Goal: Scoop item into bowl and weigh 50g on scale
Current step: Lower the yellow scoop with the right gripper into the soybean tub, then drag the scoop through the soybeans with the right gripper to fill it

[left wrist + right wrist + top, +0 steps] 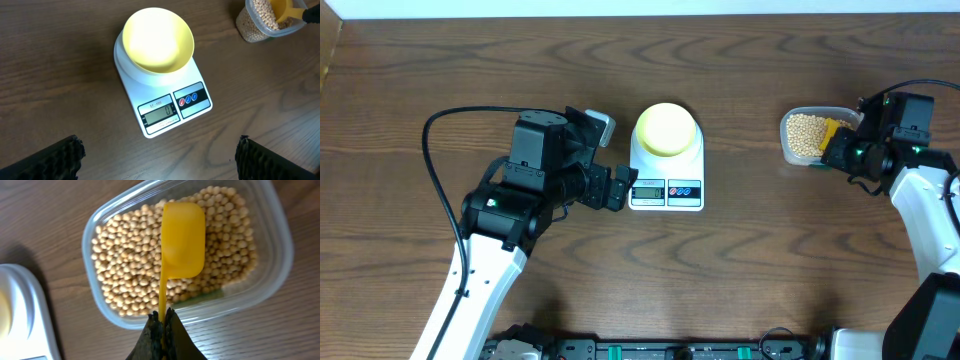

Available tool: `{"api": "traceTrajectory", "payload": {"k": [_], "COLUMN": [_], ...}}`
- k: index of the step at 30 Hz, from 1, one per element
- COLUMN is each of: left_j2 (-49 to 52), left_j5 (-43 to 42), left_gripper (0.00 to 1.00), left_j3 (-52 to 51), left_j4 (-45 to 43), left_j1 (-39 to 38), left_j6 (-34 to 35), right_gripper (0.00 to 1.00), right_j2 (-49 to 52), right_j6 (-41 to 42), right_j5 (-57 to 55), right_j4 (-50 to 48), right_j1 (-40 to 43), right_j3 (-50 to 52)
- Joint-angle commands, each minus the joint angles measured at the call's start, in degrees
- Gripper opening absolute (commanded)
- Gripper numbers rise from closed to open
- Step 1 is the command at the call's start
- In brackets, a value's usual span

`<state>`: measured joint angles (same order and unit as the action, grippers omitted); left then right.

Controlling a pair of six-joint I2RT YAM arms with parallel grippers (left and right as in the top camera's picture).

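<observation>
Yel. bowl [157, 40], wht scale [196, 111], tan beans [125, 270]

Quick count: one scale [665, 190], one bowl [666, 128], one clear tub [788, 152], one yellow scoop [182, 240], plus two grippers, the left gripper [618, 188] and the right gripper [162, 325]. The beans [125, 265]? Way too many to count.

Text only on scale [134, 92], near edge: "SF-400" printed just above LCD [160, 116]. LCD reads "0", with a small unit mark to its right, unclear. Legends at the three round buttons [188, 98] too small to read.
</observation>
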<state>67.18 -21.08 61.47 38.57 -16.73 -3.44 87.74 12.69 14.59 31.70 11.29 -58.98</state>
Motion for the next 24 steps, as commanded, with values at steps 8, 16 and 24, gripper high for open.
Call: {"api": "traceTrajectory", "payload": {"k": [8, 16, 24], "left_j2": [0.2, 0.2, 0.2], "left_j5": [-0.5, -0.5, -0.5], "left_gripper": [0.99, 0.99, 0.99], "left_j3": [-0.1, -0.1, -0.1], "left_j4": [-0.1, -0.1, -0.1], "left_j1": [-0.1, -0.1, -0.1], "left_j6": [-0.5, -0.5, -0.5], "right_gripper": [0.01, 0.01, 0.01], "right_j2": [0.3, 0.4, 0.9], "right_j6": [-0.8, -1.0, -1.0], "right_j5": [10.9, 11.1, 12.0], "right_j4": [1.3, 0.6, 0.6], "right_j1": [1.1, 1.2, 1.2], "right_j3": [-0.2, 0.3, 0.3]}}
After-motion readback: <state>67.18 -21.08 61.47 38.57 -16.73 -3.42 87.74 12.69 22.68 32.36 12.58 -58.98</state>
